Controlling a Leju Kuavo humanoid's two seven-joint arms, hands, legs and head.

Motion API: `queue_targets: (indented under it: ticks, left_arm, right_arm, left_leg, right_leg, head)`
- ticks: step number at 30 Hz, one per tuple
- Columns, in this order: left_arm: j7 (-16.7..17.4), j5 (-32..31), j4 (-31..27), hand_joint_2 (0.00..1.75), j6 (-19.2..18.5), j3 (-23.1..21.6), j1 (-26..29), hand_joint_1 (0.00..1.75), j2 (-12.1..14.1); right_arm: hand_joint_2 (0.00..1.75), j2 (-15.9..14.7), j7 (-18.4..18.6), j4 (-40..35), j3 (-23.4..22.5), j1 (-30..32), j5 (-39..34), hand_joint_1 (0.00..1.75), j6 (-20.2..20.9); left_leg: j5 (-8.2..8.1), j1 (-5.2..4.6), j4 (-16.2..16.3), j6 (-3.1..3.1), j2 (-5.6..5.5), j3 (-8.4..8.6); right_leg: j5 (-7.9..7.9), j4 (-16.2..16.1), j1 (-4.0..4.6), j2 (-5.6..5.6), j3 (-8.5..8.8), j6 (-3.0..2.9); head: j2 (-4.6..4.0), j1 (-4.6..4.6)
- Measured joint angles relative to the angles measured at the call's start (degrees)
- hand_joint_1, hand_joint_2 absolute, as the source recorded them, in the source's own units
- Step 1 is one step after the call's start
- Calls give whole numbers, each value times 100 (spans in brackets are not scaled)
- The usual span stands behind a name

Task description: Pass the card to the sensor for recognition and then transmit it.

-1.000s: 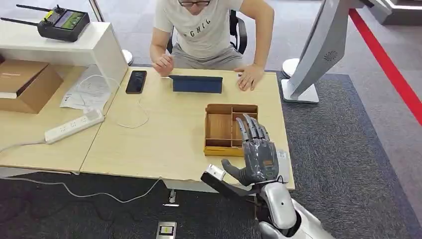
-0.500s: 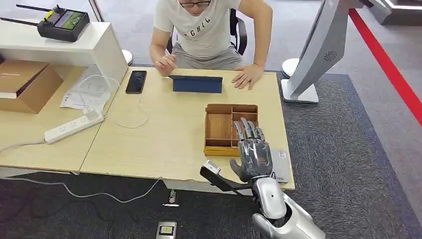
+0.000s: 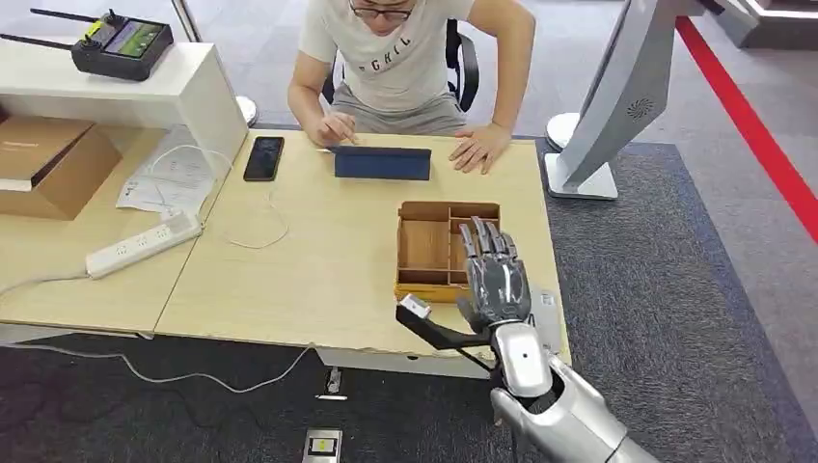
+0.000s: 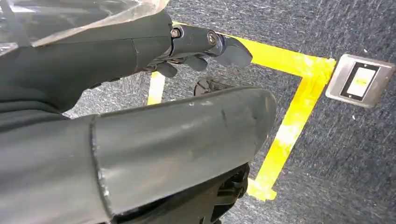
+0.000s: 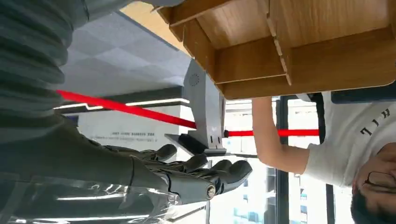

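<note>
One right hand [image 3: 497,285] open above wooden tray [image 3: 427,253], card [image 3: 546,318] beside it

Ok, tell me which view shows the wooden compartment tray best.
The head view: the whole wooden tray lies on the table, most of its compartments visible from above, with the right hand over its near right corner. The right wrist view catches just a close, turned portion of its dividers. The left wrist view looks at the floor.
</note>
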Motion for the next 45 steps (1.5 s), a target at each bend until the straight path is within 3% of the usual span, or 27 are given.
queue_targets:
  ticks: [13, 24, 38, 45]
  left_arm:
    - [59, -22, 7, 0, -90, -4, 3, 0, 33]
    - [-13, -24, 11, 0, -127, -44, 1, 0, 57]
    - [-35, -20, 11, 0, -50, -101, -3, 0, 57]
    - [-26, -31, 2, 0, 0, -103, -12, 0, 57]
  right_arm:
    - [175, -173, 105, 429, -4, -181, -74, 0, 136]
    - [175, -315, 227, 260, -52, -8, -35, 0, 407]
    - [175, -306, 201, -85, -39, 187, -48, 0, 522]
    - [175, -127, 39, 68, 7, 178, -199, 0, 387]
  left_leg:
    - [0, 0, 1, 0, 0, 0]
    - [0, 0, 1, 0, 1, 1]
    - [0, 0, 1, 0, 1, 1]
    - [0, 0, 0, 0, 0, 0]
  right_leg:
    - [1, 0, 0, 0, -1, 1]
    - [2, 0, 0, 0, 0, 1]
    - [3, 0, 0, 0, 1, 1]
    - [2, 1, 0, 0, 1, 1]
  head:
    - [0, 0]
    - [0, 0]
    - [0, 0]
    - [0, -2]
